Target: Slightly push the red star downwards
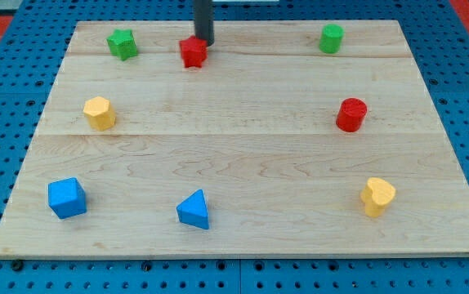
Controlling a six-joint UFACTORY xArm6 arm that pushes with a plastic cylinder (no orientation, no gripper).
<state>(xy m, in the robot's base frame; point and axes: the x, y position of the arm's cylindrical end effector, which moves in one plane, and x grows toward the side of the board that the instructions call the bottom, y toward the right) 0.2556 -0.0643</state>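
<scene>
My tip [205, 42] sat near the view's top edge of the bench [243, 155], touching or just shy of the red star [193, 52], which lay just below and slightly to the view's left of it. No hand on this rig, just the rod, so nothing to be apart or together. Since the tip was offset toward the star's right shoulder, a straight downward push would likely have spun it or kicked it leftward; better to have centred the tip above the star first, then nudged briefly and stopped. The green star [122, 43] was well to the tip's left and the yellow hexagon [99, 113] far below-left, so neither was in the way.
</scene>
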